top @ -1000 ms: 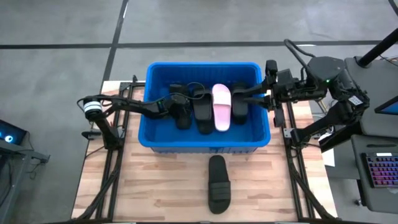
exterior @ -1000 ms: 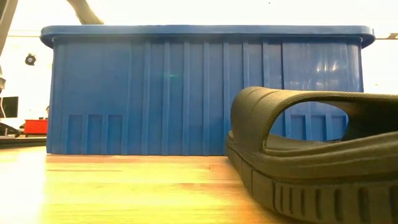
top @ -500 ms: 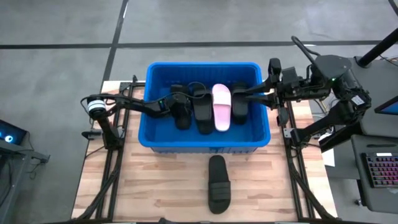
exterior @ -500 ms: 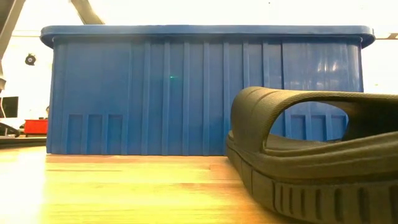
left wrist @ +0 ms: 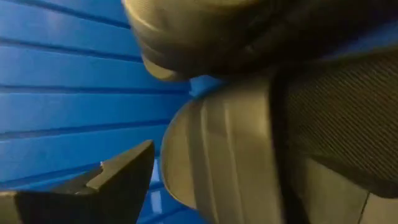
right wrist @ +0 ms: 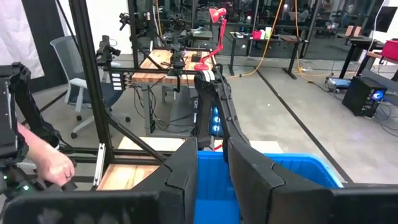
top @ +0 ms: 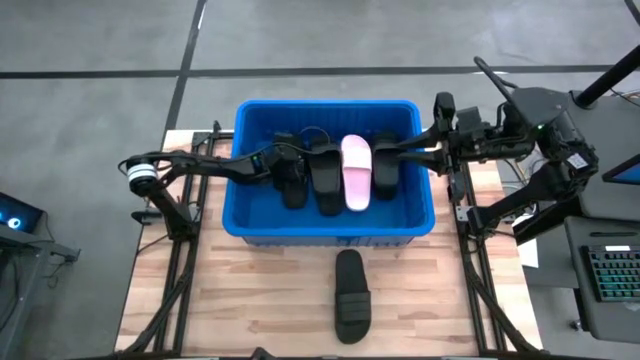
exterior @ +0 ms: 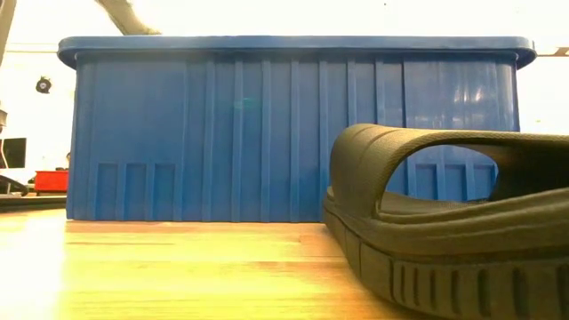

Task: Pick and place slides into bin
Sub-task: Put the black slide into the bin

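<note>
The left gripper, inside the bin, has just been opened. The right gripper fingers are nearly closed, empty. One slide is left on the table.

Wooden tabletop; grey office chair; red desk lamp; keyboard; a person's hand beside a frame.
</note>
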